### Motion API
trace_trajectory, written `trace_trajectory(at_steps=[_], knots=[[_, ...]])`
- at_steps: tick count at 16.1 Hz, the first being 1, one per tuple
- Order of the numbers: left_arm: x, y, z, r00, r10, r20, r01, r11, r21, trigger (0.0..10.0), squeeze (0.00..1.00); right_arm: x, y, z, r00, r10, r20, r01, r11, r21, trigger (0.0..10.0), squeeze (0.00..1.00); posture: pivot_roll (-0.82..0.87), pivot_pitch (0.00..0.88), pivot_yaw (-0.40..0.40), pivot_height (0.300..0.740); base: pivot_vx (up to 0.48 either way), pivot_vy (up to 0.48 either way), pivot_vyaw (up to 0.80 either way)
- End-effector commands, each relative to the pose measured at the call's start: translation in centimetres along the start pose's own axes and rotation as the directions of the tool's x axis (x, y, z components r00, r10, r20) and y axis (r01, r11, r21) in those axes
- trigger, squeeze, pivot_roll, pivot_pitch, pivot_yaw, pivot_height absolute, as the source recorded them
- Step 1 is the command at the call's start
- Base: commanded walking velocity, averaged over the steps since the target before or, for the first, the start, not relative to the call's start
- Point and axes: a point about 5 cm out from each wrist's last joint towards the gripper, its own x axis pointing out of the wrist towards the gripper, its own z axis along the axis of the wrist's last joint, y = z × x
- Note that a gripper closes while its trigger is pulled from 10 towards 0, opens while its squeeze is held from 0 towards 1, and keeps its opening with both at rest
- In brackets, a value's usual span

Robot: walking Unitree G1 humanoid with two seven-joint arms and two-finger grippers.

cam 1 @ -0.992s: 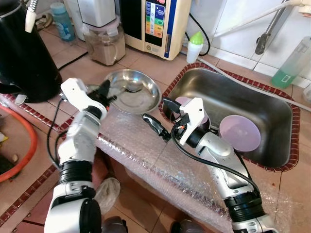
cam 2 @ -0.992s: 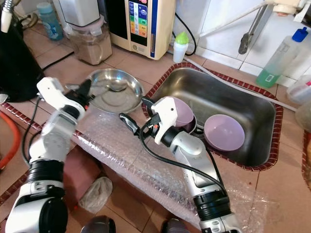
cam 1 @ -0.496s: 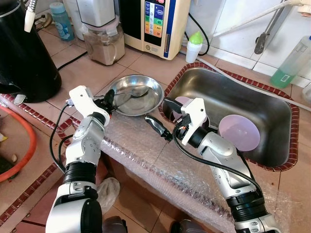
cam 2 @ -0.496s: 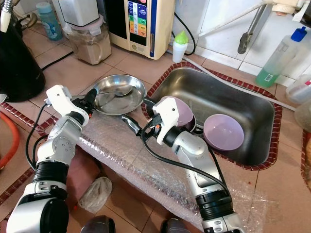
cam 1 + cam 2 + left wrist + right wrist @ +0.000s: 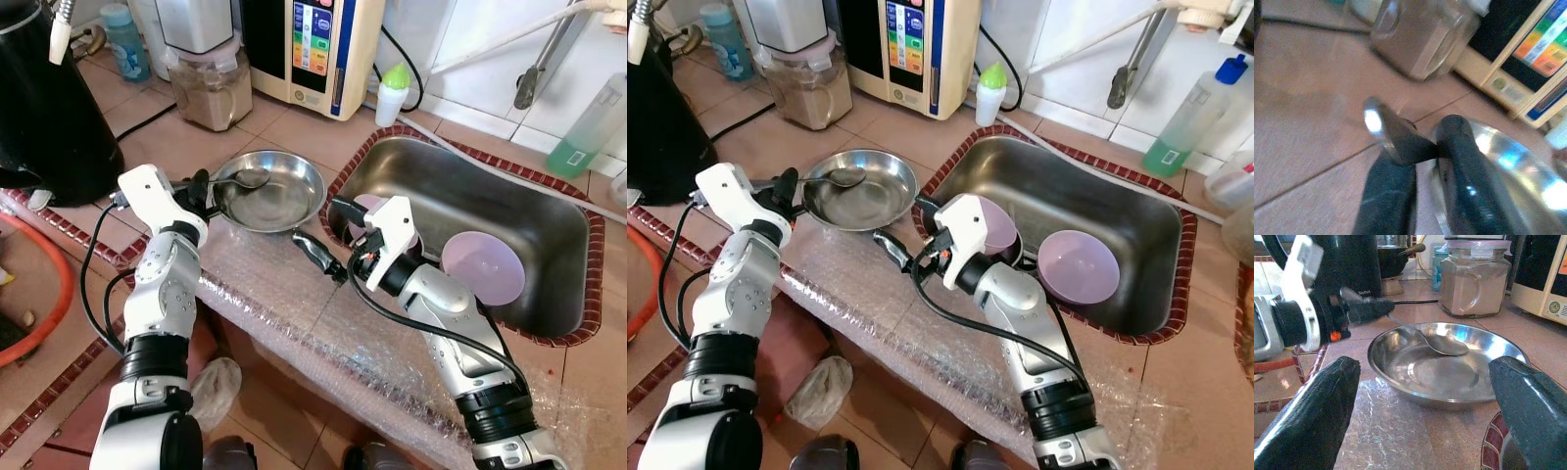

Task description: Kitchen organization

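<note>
On the tiled counter, going from left to right, there is one black kettle (image 5: 49,98), one blue bottle (image 5: 125,41) at the back, one lidded jar of brown powder (image 5: 210,86), one cream appliance with a coloured panel (image 5: 312,47), one small white bottle with a green cap (image 5: 392,93), then one steel sink (image 5: 549,230) and one green-liquid bottle (image 5: 588,122) at the far right. One steel plate (image 5: 277,196) sits on the counter just left of the sink, its near edge by the sheet of bubble wrap (image 5: 294,304) that drapes the counter edge. One spoon (image 5: 828,179) lies with its bowl inside the plate toward the back left and its handle reaching out to the left. The left gripper (image 5: 200,188) is pinched on that spoon handle, its two fingers (image 5: 1459,161) closed around the metal just beside the plate rim. The right gripper (image 5: 321,235) hangs over the bubble wrap between plate and sink with its fingers spread wide and nothing between them. In the sink there are two purple bowls (image 5: 483,267), one tucked behind the right arm and one lying open to its right. Compared with half a second ago, the plate sits about where it was on the counter, the left arm has drawn back to the left, and the spoon's bowl is now toward the plate's back left rather than near its middle; the right gripper has hardly moved.
</note>
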Motion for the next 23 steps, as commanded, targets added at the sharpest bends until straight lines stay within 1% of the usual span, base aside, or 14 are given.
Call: trace_trajectory(at_steps=[1, 3, 4, 8, 9, 11, 12, 13, 16, 17, 18, 20, 21, 23], knots=[[0.0, -0.7, 0.3, 0.999, -0.044, 0.009, 0.044, 0.999, -0.001, 0.0, 0.00, -0.2, -0.5, 0.1, 1.000, -0.021, 0.003, 0.021, 1.000, -0.014, 10.0, 0.00, 0.01, 0.040, -0.005, 0.740, 0.000, 0.000, 0.00], [0.2, -2.2, 1.0, 0.989, -0.145, 0.031, 0.146, 0.989, -0.002, 0.0, 0.00, -0.1, -0.5, 0.1, 1.000, -0.022, 0.006, 0.022, 1.000, -0.018, 10.0, 0.00, 0.02, 0.036, -0.002, 0.740, 0.000, 0.000, 0.00], [0.3, -3.7, 1.5, 0.968, -0.249, 0.038, 0.247, 0.967, 0.057, 0.0, 0.00, 0.0, -0.4, 0.1, 1.000, -0.013, 0.005, 0.013, 1.000, -0.022, 10.0, 0.00, 0.02, 0.031, 0.001, 0.740, 0.000, 0.000, 0.00], [0.4, -5.6, 3.6, 0.911, -0.407, 0.063, 0.390, 0.902, 0.184, 0.0, 0.00, 0.0, -0.7, 0.2, 1.000, -0.030, 0.008, 0.031, 0.998, -0.051, 10.0, 0.00, 0.01, 0.017, 0.017, 0.740, 0.000, 0.000, 0.00], [0.4, -6.1, 4.2, 0.885, -0.463, 0.054, 0.442, 0.870, 0.216, 0.0, 0.00, 0.1, -0.8, 0.3, 0.999, -0.036, 0.006, 0.036, 0.997, -0.073, 10.0, 0.00, 0.01, 0.022, 0.019, 0.740, 0.000, 0.000, 0.00], [-0.6, -8.3, 5.1, 0.753, -0.656, -0.037, 0.636, 0.714, 0.292, 0.0, 0.00, 0.3, -0.8, 1.0, 0.999, -0.043, 0.020, 0.046, 0.983, -0.180, 10.0, 0.00, 0.01, 0.019, 0.022, 0.740, 0.000, 0.000, 0.00], [-0.8, -8.7, 5.2, 0.724, -0.687, -0.062, 0.669, 0.678, 0.304, 0.0, 0.00, 0.3, -0.9, 1.1, 0.998, -0.058, 0.030, 0.062, 0.982, -0.178, 10.0, 0.00, 0.01, 0.019, 0.022, 0.740, 0.000, 0.000, 0.00], [-1.1, -9.6, 5.3, 0.650, -0.748, -0.135, 0.740, 0.581, 0.340, 0.0, 0.00, 0.4, -1.5, 1.3, 0.993, -0.110, 0.050, 0.118, 0.973, -0.197, 10.0, 0.00, 0.01, 0.018, 0.023, 0.740, 0.000, 0.000, 0.00], [-1.6, -10.3, 4.7, 0.566, -0.790, -0.236, 0.807, 0.472, 0.355, 0.0, 0.00, 0.3, -3.3, 1.9, 0.970, -0.226, 0.088, 0.241, 0.938, -0.250, 10.0, 0.00, 0.01, 0.017, 0.025, 0.740, 0.000, 0.000, 0.00], [-2.1, -10.5, 3.4, 0.514, -0.795, -0.322, 0.845, 0.403, 0.353, 0.0, 0.00, 0.2, -3.9, 2.2, 0.957, -0.270, 0.104, 0.289, 0.914, -0.283, 10.0, 0.00, 0.01, 0.017, 0.026, 0.740, 0.000, 0.000, 0.00], [-2.3, -10.5, 3.1, 0.499, -0.795, -0.345, 0.854, 0.383, 0.352, 0.0, 0.00, 0.1, -4.0, 2.2, 0.953, -0.283, 0.106, 0.302, 0.903, -0.306, 10.0, 0.00, 0.01, 0.017, 0.026, 0.740, 0.000, 0.000, 0.00], [-2.3, -10.6, 2.5, 0.502, -0.796, -0.339, 0.856, 0.403, 0.323, 0.0, 0.00, 0.1, -4.1, 1.6, 0.952, -0.294, 0.084, 0.305, 0.895, -0.325, 10.0, 0.00, 0.01, 0.017, 0.028, 0.740, 0.000, 0.000, 0.00], [-2.3, -10.7, 2.1, 0.498, -0.798, -0.340, 0.860, 0.404, 0.312, 0.0, 0.00, 0.0, -4.5, 0.8, 0.943, -0.329, 0.057, 0.332, 0.905, -0.266, 0.0, 0.00, 0.01, 0.018, 0.026, 0.740, 0.000, 0.000, 0.00], [-2.4, -10.9, 1.8, 0.486, -0.801, -0.351, 0.867, 0.392, 0.307, 0.0, 0.00, 0.2, -4.5, 0.1, 0.948, -0.318, 0.010, 0.310, 0.918, -0.247, 0.0, 0.00, 0.01, 0.018, 0.026, 0.740, 0.000, 0.000, 0.00]])
